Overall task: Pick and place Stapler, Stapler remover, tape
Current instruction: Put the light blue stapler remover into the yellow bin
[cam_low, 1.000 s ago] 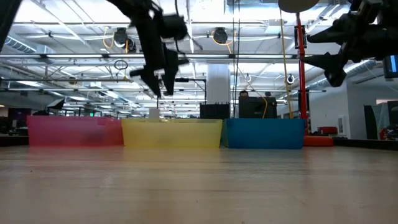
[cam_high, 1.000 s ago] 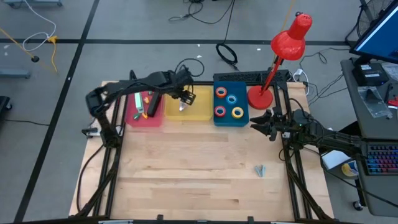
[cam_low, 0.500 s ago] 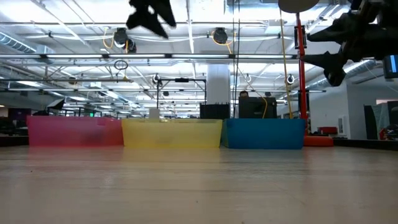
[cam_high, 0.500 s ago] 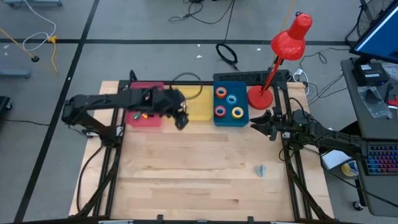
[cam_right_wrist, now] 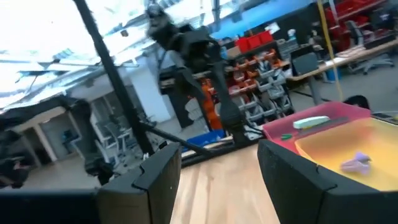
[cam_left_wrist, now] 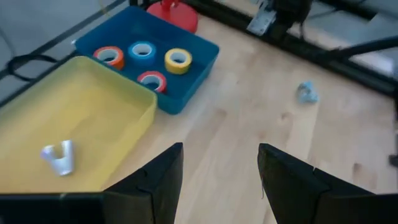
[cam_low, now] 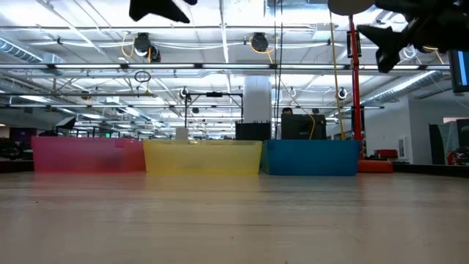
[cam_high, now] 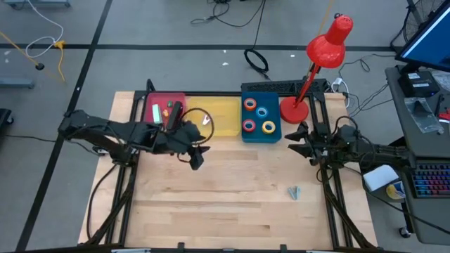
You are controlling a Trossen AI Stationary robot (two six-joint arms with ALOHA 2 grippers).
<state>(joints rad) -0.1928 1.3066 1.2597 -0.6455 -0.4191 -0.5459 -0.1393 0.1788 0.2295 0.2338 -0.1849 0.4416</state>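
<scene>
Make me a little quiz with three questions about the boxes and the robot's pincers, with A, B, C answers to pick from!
1. Where are the tape rolls?
A. in the blue box
B. in the yellow box
C. on the bare table

2. How many tape rolls are there?
A. two
B. four
C. six

3. How is the left pincer?
A. shut on a tape roll
B. shut on the lamp
C. open and holding nothing

Answers:
1 A: the high view shows all the rings inside the blue box.
2 B: orange-red, blue, red and yellow rings show there.
3 C: the left wrist view shows its fingers apart with only bare table between them.
</scene>
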